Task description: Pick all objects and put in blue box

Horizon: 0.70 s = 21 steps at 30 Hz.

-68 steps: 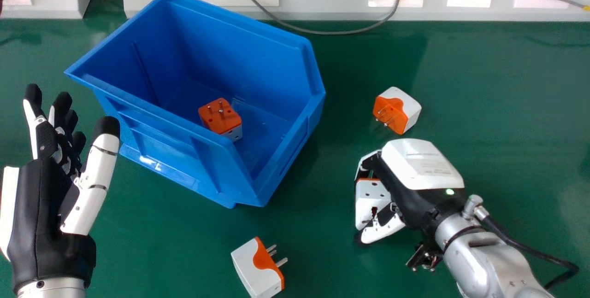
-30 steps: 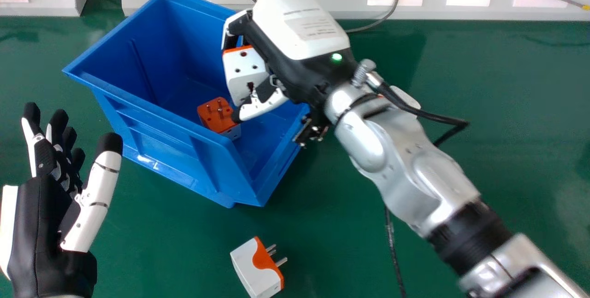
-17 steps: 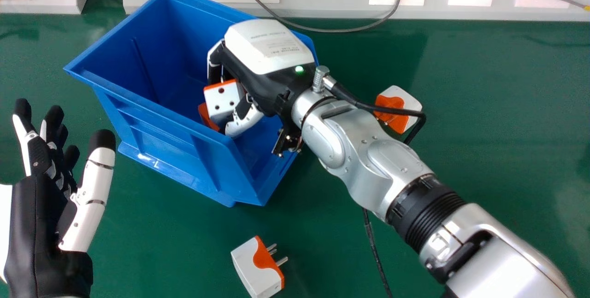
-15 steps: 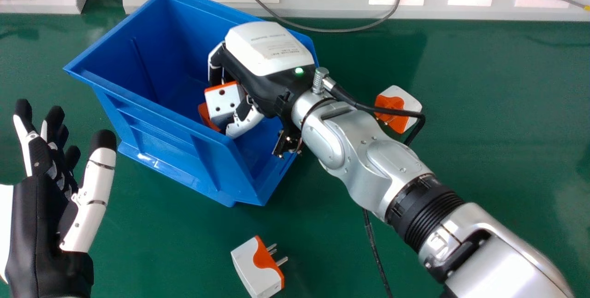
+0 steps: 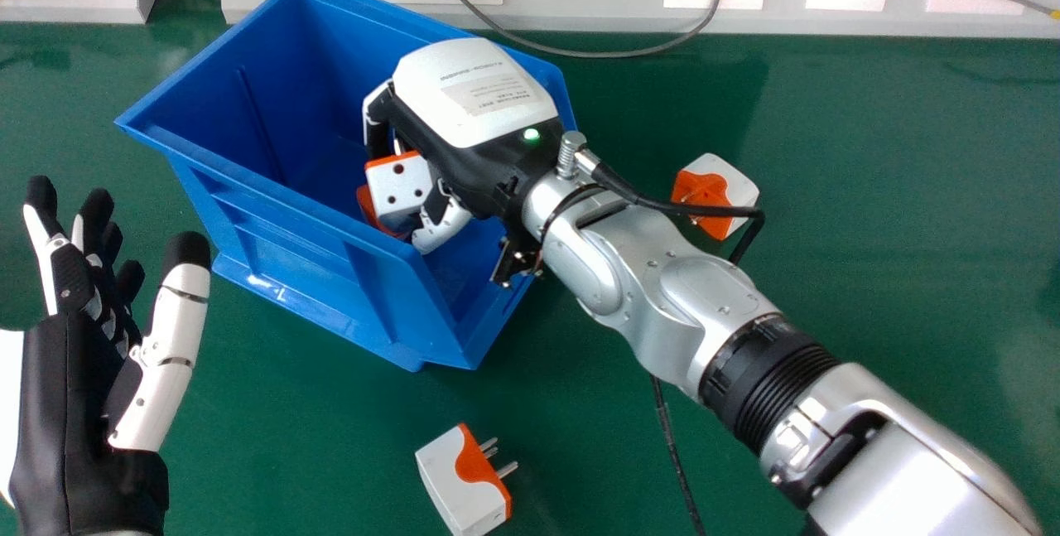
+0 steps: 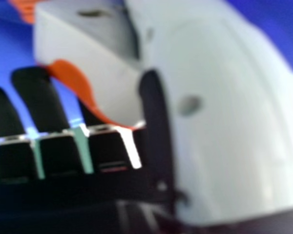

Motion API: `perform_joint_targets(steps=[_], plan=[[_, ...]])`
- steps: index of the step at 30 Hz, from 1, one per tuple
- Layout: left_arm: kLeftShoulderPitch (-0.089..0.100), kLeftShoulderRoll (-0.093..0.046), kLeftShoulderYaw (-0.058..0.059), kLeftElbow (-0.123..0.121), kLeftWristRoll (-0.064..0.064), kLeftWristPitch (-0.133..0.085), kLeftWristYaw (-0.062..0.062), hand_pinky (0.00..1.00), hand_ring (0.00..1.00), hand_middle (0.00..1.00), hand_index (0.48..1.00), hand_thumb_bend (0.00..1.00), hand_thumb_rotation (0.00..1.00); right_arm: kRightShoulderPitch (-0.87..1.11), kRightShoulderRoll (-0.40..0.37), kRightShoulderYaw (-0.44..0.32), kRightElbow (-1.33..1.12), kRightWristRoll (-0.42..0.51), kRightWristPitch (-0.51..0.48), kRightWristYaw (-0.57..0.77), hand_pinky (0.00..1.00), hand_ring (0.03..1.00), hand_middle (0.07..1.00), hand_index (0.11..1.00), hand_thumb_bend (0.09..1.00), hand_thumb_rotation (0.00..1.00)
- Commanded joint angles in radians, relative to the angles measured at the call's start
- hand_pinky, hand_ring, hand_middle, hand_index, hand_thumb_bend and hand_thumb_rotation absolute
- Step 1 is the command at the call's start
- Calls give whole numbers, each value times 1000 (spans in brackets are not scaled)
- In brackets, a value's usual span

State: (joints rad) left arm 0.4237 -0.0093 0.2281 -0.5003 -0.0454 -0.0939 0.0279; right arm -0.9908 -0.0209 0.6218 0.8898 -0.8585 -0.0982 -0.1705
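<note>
The plug (image 5: 399, 186) held by the right hand (image 5: 472, 101) is inside the blue box (image 5: 286, 242), at about half past seven from the back of the hand in the head view. The hand is part closed, fingers bent and thumb against the plug's side. Just beside that plug, toward eight o'clock, an orange-faced plug (image 5: 368, 206) sits in the box; whether they touch I cannot tell. Outward from the hand, another plug (image 5: 741, 192) lies on the table (image 5: 869, 287) near four o'clock, one more (image 5: 464, 482) at six. The left hand (image 5: 62, 403) is open, toward eight.
</note>
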Motion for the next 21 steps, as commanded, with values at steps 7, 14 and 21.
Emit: perform_joint_targets(steps=[7, 14, 21], plan=[[-21, 11, 17, -7, -11, 5, -1, 983, 1000, 989, 984, 391, 543, 3, -9, -13, -94, 13, 14, -10, 726, 868, 908, 861, 485, 151], [-31, 21, 20, -7, -15, 4, -11, 990, 1000, 993, 987, 402, 534, 42, -31, -28, -177, 23, 38, 10, 752, 869, 909, 875, 571, 1], [-35, 23, 25, 1, -29, 3, -11, 1000, 1000, 992, 983, 404, 520, 194, -100, -74, -442, 24, 62, 4, 704, 835, 878, 844, 578, 0]])
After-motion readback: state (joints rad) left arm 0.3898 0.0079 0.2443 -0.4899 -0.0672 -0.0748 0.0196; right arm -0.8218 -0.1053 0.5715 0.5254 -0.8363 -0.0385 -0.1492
